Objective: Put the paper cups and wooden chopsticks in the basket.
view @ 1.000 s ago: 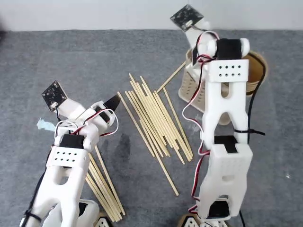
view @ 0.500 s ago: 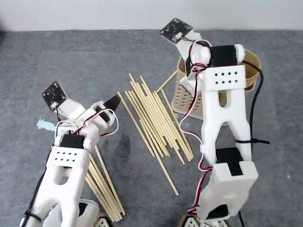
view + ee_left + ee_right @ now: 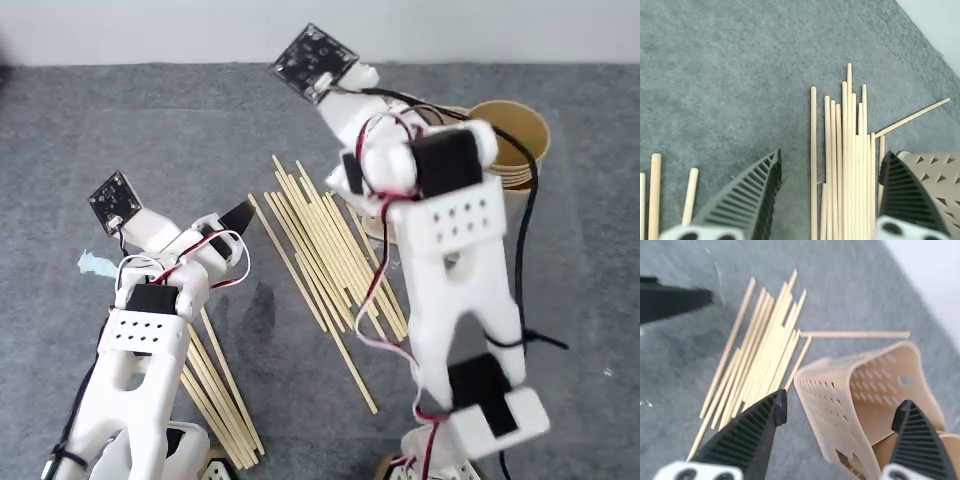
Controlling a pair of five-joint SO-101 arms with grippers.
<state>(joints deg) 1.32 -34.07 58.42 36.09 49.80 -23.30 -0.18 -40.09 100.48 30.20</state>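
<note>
Several wooden chopsticks [image 3: 330, 255] lie in a loose pile mid-table, one stick angled off toward the basket. My left gripper [image 3: 238, 218] hangs just left of the pile; its wrist view has it open [image 3: 825, 200] over the chopsticks [image 3: 847, 150], nothing held. The tan perforated basket [image 3: 875, 390] sits tilted at the pile's right end, its corner [image 3: 935, 170] below my right gripper. Stacked brown paper cups [image 3: 518, 135] are at the basket's far side. My right gripper [image 3: 835, 440] is open above the basket's edge and the chopsticks [image 3: 760, 360].
A second bundle of chopsticks [image 3: 215, 390] lies under my left arm near the front edge. A pale blue scrap [image 3: 95, 265] sits at the left. Grey mat stretches bare toward the back left. The right arm covers most of the basket from above.
My right arm has swung left from over the basket toward the chopstick pile. The basket shifted a little with it. The left arm has not moved.
</note>
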